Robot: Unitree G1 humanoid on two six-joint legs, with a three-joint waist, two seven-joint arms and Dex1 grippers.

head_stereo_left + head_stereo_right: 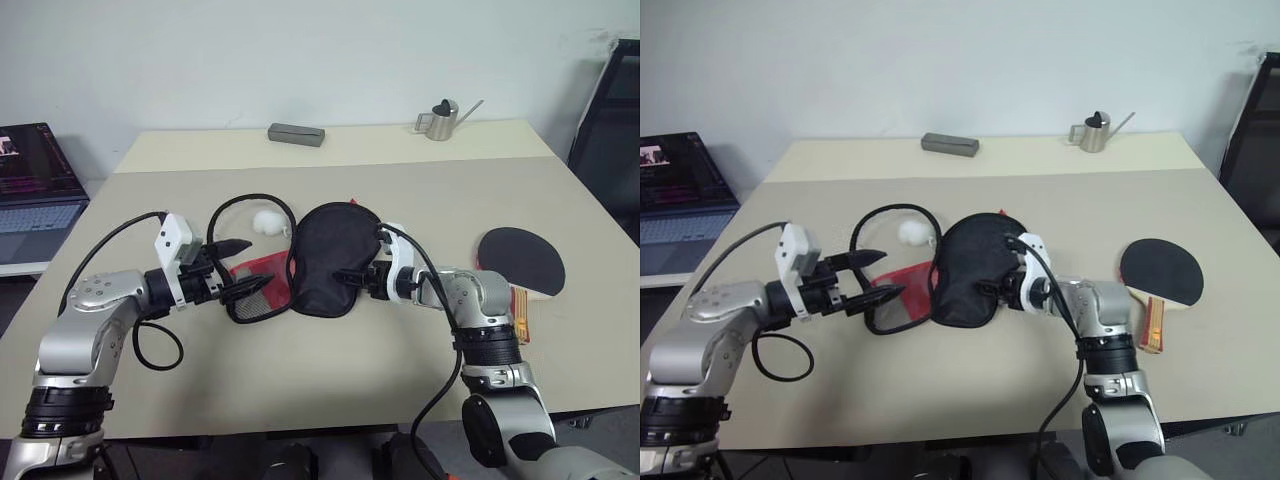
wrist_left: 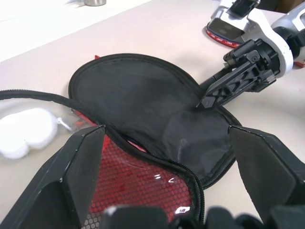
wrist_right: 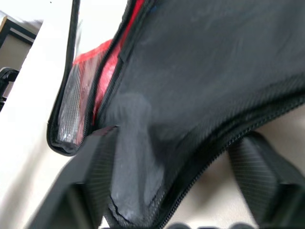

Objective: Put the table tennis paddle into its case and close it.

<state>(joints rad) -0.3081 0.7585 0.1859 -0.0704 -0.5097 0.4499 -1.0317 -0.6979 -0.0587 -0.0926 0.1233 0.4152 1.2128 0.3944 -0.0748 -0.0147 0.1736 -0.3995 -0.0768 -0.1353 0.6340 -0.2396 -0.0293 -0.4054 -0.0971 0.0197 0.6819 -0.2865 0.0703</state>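
Note:
The case (image 1: pixel 330 255) lies unzipped in the middle of the table, its black flap spread flat and its red mesh panel (image 1: pixel 255 282) to the left. Its white balls rest inside the left half's rim, just behind the mesh. My left gripper (image 1: pixel 257 264) is open, with the mesh panel's edge between its fingers. My right gripper (image 1: pixel 342 276) reaches the flap's right rim; in the right wrist view its fingers stand apart, the zipped rim (image 3: pixel 190 143) between them. The table tennis paddle (image 1: pixel 520 258) lies black face up at the right, clear of both grippers.
A grey rectangular box (image 1: pixel 296 134) and a small metal watering can (image 1: pixel 440 120) stand along the table's far edge. A laptop (image 1: pixel 35 190) sits on a lower surface to the left. A dark chair (image 1: pixel 612 120) stands beyond the right corner.

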